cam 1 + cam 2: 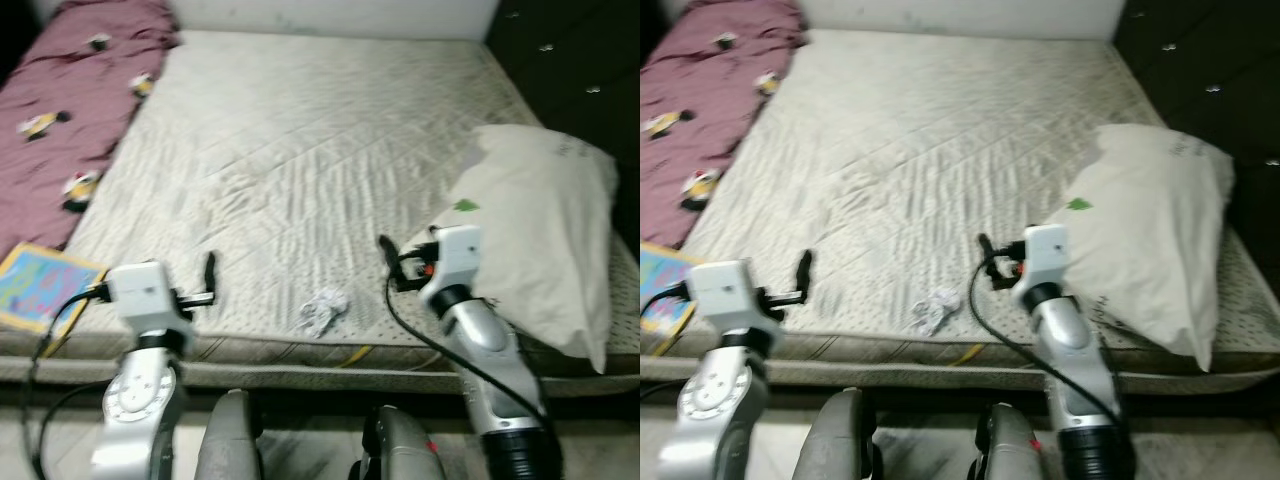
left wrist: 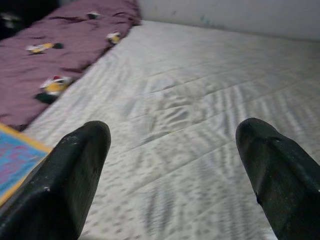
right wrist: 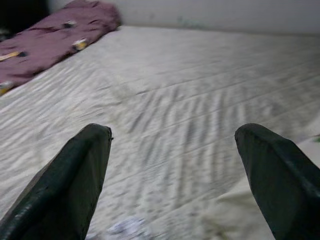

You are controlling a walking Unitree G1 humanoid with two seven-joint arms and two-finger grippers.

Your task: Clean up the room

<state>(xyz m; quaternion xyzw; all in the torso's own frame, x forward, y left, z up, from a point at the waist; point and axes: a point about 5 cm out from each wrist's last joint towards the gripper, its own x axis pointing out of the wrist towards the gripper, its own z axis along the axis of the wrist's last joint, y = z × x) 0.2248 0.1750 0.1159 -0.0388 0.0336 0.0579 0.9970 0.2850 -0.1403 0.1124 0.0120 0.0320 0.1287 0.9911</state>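
Left fingers [image 2: 75,180] spread wide, right fingers [image 3: 75,180] likewise, above mattress [image 1: 300,150], holding nothing

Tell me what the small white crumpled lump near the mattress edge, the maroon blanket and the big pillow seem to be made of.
Small white crumpled lump: probably tissue or paper, matte, with sharp creases. Maroon blanket: soft woven fabric, loosely folded, with printed cartoon patches. Big off-white pillow: stuffed cloth, matte, puffy, lightly wrinkled. All lie on the quilted mattress.
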